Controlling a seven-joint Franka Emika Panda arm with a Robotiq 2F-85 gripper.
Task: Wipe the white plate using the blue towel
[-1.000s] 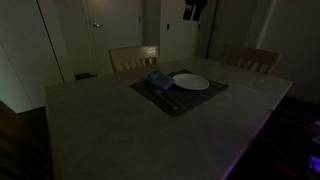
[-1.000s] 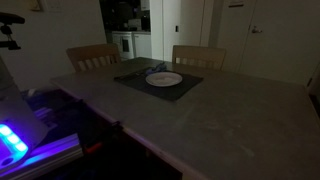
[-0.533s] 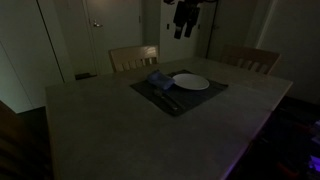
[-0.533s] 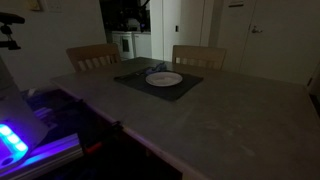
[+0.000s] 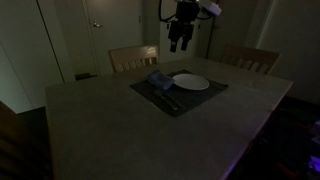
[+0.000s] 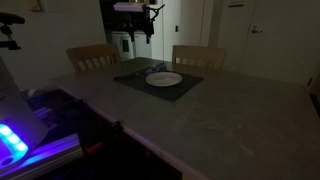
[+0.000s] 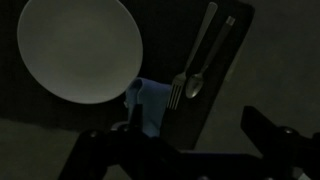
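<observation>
A white plate [image 5: 190,82] lies on a dark placemat [image 5: 185,100] at the far side of the table. A crumpled blue towel [image 5: 158,79] lies on the mat beside the plate. Both also show in an exterior view, the plate [image 6: 164,79] and the towel [image 6: 156,68]. My gripper [image 5: 179,42] hangs high above the mat, open and empty; it also shows in an exterior view [image 6: 148,30]. In the wrist view the plate [image 7: 80,50] is at upper left, the towel [image 7: 150,106] is below it, and my gripper [image 7: 175,140] has its dark fingers spread wide.
A fork [image 7: 178,92] and a spoon [image 7: 196,84] lie on the placemat [image 7: 225,60] beside the towel. Two wooden chairs [image 5: 133,58] stand at the table's far edge [image 5: 250,60]. A lit blue device [image 6: 12,140] sits near the table's corner.
My arm has come down from the top edge of the exterior view and now hangs lower over the placemat. The plate and towel have not moved.
</observation>
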